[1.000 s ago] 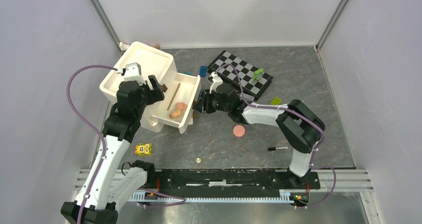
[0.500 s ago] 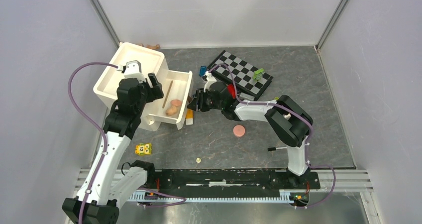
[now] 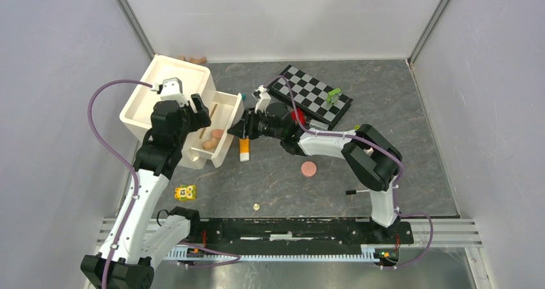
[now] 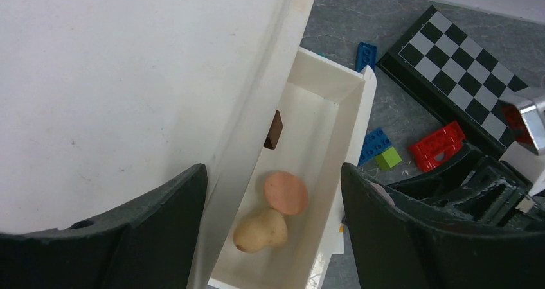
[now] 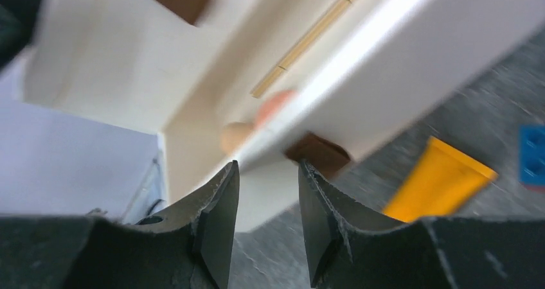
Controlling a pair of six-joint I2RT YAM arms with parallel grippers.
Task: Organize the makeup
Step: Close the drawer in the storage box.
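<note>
**White organiser box** (image 3: 168, 87) with its drawer (image 4: 355, 141) drawn partly out.

**Inside the drawer:** a round pink disc (image 4: 286, 191) touches a peach egg-shaped piece (image 4: 259, 231), and a thin tan stick (image 5: 315, 35) lies along the floor.

**Just beside the drawer's front corner:** the orange white-capped tube (image 3: 244, 149) lies flat on the table (image 3: 276, 186).

**Well apart from the drawer:** a second pink disc (image 3: 309, 169) and, farther still, the black pencil (image 3: 358, 191).

**Beyond the drawer:** the checkerboard (image 3: 310, 96).

**Left gripper** (image 4: 273, 170): above the drawer, jaws wide apart, holding nothing.

**Right gripper** (image 5: 267, 173): at the drawer front by its brown handle (image 5: 318, 153), jaws partly apart; whether they pinch anything cannot be told
</note>
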